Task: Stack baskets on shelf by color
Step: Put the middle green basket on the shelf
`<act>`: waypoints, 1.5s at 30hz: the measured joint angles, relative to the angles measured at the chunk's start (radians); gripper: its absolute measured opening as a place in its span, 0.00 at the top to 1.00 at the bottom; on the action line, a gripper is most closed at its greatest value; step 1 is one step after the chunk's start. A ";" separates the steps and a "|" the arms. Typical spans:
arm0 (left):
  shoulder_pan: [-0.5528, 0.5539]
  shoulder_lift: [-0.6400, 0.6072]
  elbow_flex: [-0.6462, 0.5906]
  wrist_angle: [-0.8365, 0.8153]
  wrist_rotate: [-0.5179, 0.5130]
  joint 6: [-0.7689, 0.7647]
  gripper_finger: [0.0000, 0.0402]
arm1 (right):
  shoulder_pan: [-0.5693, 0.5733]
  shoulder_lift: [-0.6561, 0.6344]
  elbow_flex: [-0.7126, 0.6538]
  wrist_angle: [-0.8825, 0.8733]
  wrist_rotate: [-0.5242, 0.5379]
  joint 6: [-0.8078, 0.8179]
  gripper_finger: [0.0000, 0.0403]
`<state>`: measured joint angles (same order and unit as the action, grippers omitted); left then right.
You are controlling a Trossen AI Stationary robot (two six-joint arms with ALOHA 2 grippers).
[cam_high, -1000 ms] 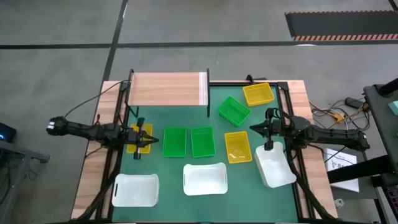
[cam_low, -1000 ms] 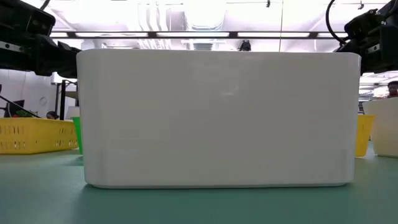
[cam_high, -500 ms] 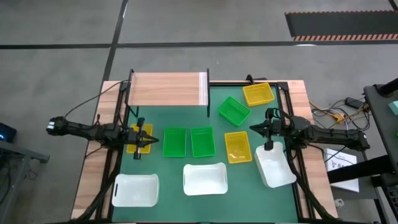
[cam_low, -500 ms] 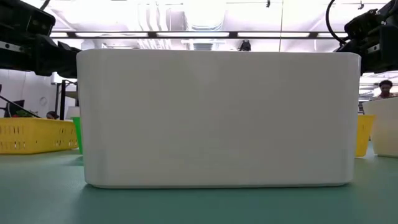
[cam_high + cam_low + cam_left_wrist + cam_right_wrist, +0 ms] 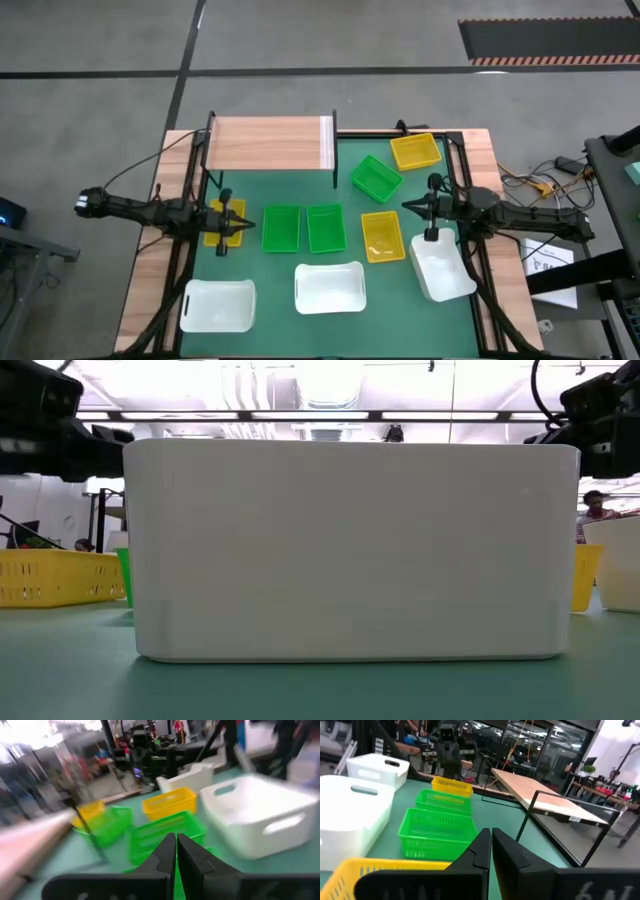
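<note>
The shelf (image 5: 270, 143), a light wooden plank on black posts, stands at the table's far left. Three green baskets (image 5: 280, 228) (image 5: 325, 228) (image 5: 377, 177), three yellow ones (image 5: 415, 151) (image 5: 381, 236) (image 5: 212, 237) and three white ones (image 5: 218, 305) (image 5: 330, 287) (image 5: 442, 265) rest on their bottoms on the green mat. My left gripper (image 5: 250, 226) (image 5: 176, 840) is shut and empty, level above the left yellow basket. My right gripper (image 5: 404, 207) (image 5: 490, 834) is shut and empty, level above the mat beside the right yellow basket.
The middle white basket (image 5: 350, 550) fills the low view and hides most of the table behind it. Black frame rails (image 5: 190, 250) (image 5: 470, 250) run along both sides of the mat. Bare mat (image 5: 300, 190) lies between the shelf and the green baskets.
Both wrists have rolled a little where they hang; neither hand has travelled. No basket has moved.
</note>
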<state>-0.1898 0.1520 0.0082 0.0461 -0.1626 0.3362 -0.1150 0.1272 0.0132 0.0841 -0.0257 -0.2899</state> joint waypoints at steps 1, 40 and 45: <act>0.000 0.000 0.000 0.001 -0.008 0.069 1.00 | 0.000 0.000 0.000 0.000 0.000 -0.008 0.98; 0.000 0.000 0.000 0.723 -0.008 0.010 1.00 | 0.034 -0.002 0.000 0.115 -0.236 0.631 0.98; 0.000 0.000 0.000 0.723 -0.008 0.009 1.00 | 0.034 0.000 0.000 0.152 -0.187 0.583 0.98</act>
<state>-0.1898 0.1520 0.0078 0.7692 -0.1703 0.3454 -0.0807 0.1272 0.0132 0.2361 -0.2123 0.2928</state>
